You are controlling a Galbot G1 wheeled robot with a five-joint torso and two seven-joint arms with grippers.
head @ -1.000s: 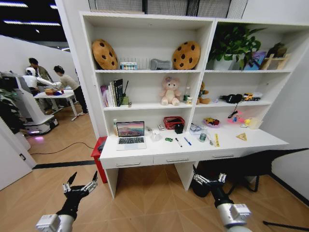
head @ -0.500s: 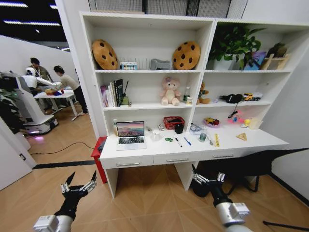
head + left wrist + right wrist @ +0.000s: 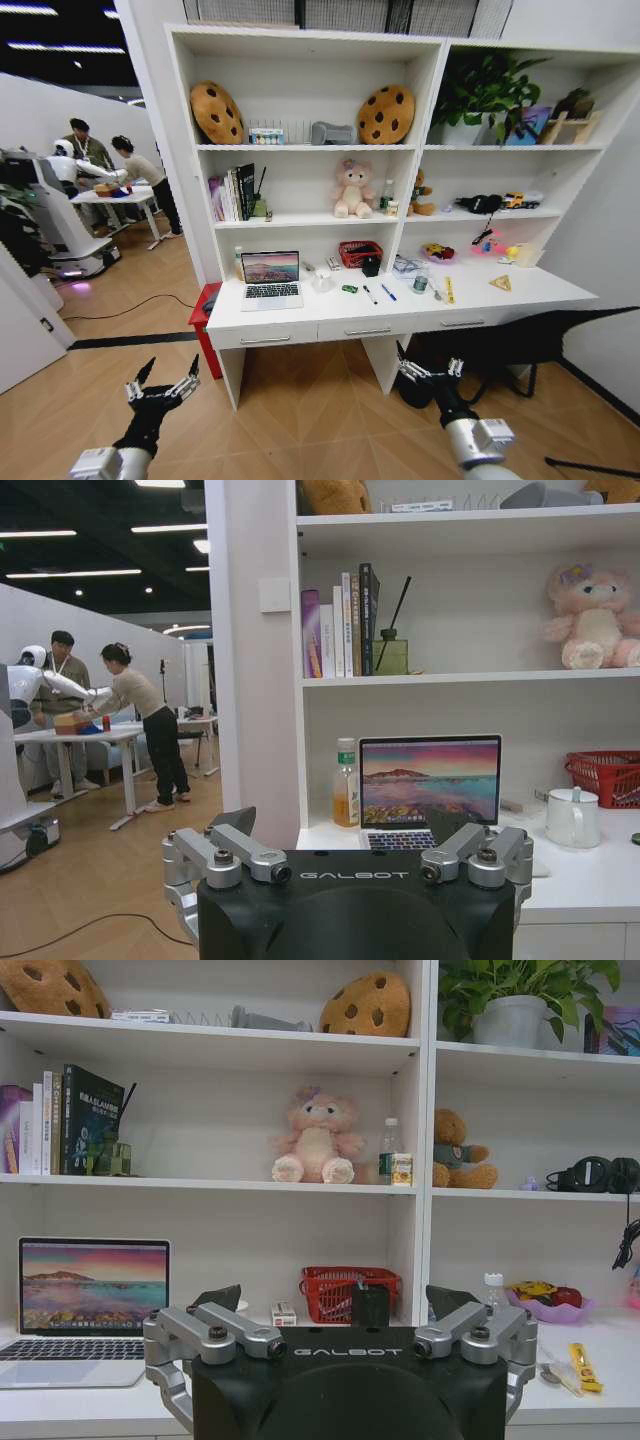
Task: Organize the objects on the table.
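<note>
The long white table stands in front of me under a white shelf wall. On it are an opened silver laptop at the left, a tiny green toy car, a black pen and a blue pen. My left gripper hangs open over the wooden floor, well short of the desk's left end. Below the desk's middle, my right gripper is open too and holds nothing. The laptop lies beyond the open left gripper, and the laptop sits to one side of the open right gripper.
A red basket, a white jug, a plastic bottle and a yellow snack packet also sit on the desk. A red box stands by its left leg and a black object lies at its right. People work at a small table far left.
Both grippers have drifted very slightly. The things on the desk have not moved.
</note>
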